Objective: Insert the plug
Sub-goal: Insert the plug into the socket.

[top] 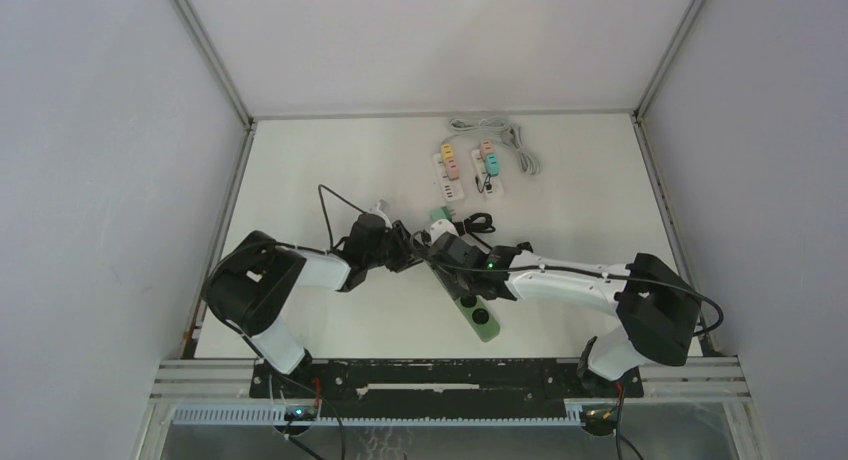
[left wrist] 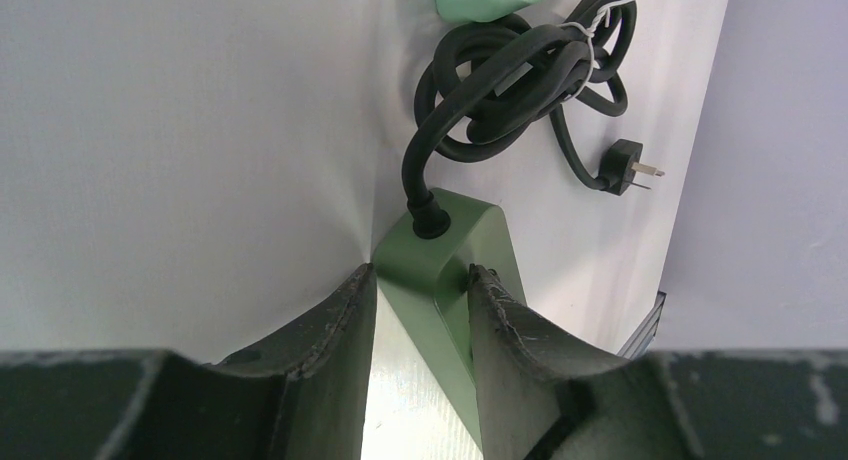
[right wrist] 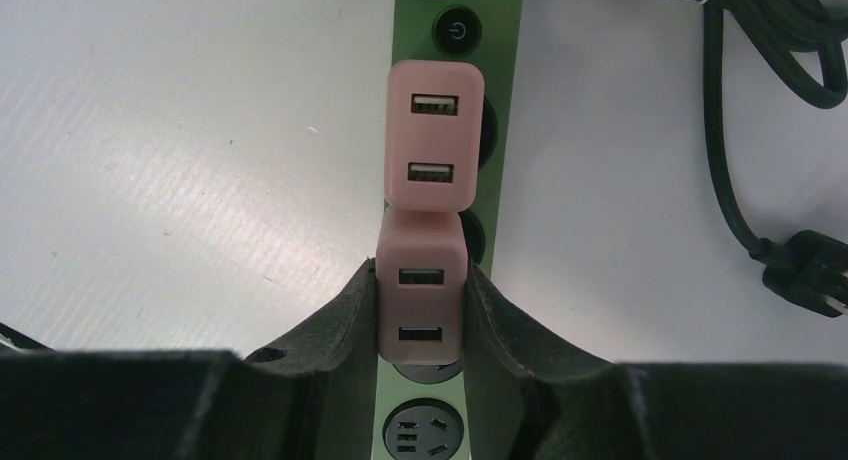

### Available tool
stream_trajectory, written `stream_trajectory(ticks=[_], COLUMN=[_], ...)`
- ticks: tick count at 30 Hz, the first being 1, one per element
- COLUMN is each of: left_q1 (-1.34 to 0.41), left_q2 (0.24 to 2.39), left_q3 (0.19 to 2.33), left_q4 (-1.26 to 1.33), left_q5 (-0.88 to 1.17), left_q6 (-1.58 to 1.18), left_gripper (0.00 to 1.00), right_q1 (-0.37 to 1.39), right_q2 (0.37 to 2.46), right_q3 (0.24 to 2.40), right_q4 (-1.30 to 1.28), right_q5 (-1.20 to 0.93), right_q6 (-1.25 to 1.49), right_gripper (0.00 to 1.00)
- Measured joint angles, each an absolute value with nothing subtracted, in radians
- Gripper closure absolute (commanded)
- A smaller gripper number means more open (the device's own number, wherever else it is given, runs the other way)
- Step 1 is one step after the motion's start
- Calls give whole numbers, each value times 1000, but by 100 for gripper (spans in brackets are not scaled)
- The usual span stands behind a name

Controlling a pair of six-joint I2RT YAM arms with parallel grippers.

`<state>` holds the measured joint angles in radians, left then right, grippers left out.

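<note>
A green power strip (top: 479, 317) lies slantwise in the middle of the table. My left gripper (left wrist: 420, 285) is shut on the strip's cable end (left wrist: 445, 250), one finger on each side; it also shows in the top view (top: 405, 250). My right gripper (right wrist: 420, 305) is shut on a pink USB charger plug (right wrist: 420, 290) and holds it right over a socket of the strip (right wrist: 500, 110); I cannot tell how deep it sits. A second pink charger (right wrist: 435, 145) is plugged in just beyond it. An empty socket (right wrist: 425, 435) lies nearer the wrist.
The strip's black cable (left wrist: 530, 70) is coiled behind it, its black plug (left wrist: 628, 170) lying loose. A mint-green charger (top: 441, 215) lies by the coil. Two white power strips (top: 450, 172) with coloured plugs and a white cable (top: 500, 132) lie at the back.
</note>
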<state>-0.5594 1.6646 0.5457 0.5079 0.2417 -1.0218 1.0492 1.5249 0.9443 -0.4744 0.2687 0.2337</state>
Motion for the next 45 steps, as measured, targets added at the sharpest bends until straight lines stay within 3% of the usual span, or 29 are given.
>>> stream_trajectory(ticks=[45], left_q1=[-560], left_q2=[1653], left_q3=[536], left_q4=[509], left_q5=[241], left_q6=[-1023], left_gripper=[59], right_q1=[1046], right_q2=[1622], right_q3=[1021], right_q4=[-550], right_q5=[236], right_q6=[215], right_gripper=[100])
